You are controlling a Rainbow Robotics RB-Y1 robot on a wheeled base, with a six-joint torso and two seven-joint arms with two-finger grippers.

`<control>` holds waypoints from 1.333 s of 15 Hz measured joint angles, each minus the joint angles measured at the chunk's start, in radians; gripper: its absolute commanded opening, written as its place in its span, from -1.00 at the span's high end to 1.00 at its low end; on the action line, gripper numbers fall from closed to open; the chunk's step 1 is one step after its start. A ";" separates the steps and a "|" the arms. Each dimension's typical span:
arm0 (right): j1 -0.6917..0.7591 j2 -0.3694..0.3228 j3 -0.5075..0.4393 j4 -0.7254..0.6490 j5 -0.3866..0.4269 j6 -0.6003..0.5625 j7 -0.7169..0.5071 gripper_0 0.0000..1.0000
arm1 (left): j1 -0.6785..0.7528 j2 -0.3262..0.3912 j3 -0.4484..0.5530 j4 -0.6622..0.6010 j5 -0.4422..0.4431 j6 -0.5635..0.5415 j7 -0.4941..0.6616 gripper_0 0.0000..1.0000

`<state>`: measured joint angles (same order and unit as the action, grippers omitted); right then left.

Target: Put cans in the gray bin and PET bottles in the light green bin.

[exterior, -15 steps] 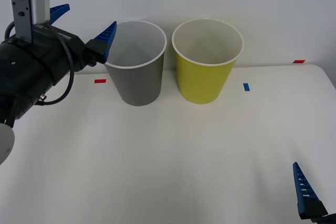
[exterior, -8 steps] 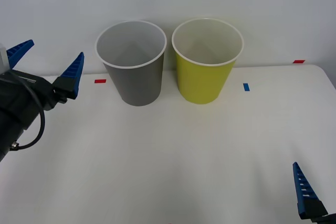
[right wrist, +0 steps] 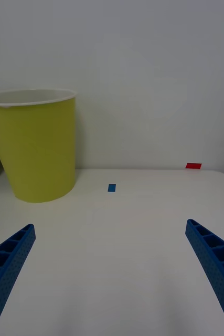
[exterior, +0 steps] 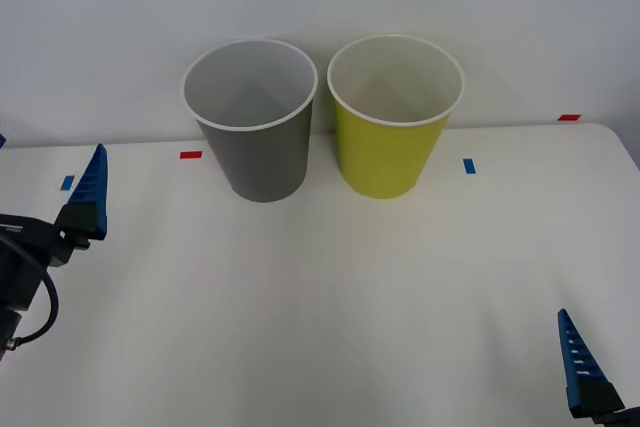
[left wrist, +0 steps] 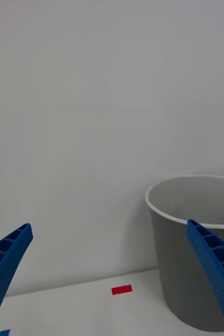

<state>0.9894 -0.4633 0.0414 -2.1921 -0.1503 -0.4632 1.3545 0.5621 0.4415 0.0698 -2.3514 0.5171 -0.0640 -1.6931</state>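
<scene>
The gray bin (exterior: 262, 162) stands upright at the back of the white table, and the light green bin (exterior: 385, 157) is close on its right. No cans or PET bottles are in view. My left gripper (exterior: 48, 147) hovers open and empty at the table's left edge, well left of the gray bin (left wrist: 177, 273), which its wrist view shows at the right, partly behind the right finger. My right gripper (right wrist: 110, 224) is open and empty low at the front right, one blue finger (exterior: 580, 372) showing in the front view. It faces the back wall, right of the light green bin (right wrist: 38, 147).
Small tape marks lie on the table: red (exterior: 190, 155) left of the gray bin, blue (exterior: 469, 165) right of the green bin, red (exterior: 568, 117) at the far right and blue (exterior: 67, 183) at the far left. A white wall rises right behind the bins.
My left arm has drawn back from beside the gray bin's rim, moving left and down toward the table's left edge, open throughout. The right gripper has not moved.
</scene>
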 measured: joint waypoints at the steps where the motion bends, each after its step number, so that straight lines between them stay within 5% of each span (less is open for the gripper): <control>1: 0.000 0.000 0.000 0.000 0.000 0.000 0.000 -1.00 | 0.026 0.002 -0.018 0.040 -0.003 -0.064 -0.004 -1.00; 6: 0.000 0.000 0.000 0.000 0.000 0.000 0.000 -1.00 | 0.145 0.040 -0.102 0.220 -0.008 -0.330 -0.015 -1.00; 20: 0.000 0.000 0.000 0.000 0.000 0.000 0.000 -1.00 | 0.555 0.030 -0.217 0.228 -0.067 -0.568 -0.020 -1.00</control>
<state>0.9894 -0.4633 0.0414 -2.1921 -0.1503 -0.4633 1.3545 1.1172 0.4713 -0.1469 -2.1229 0.4500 -0.6316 -1.7134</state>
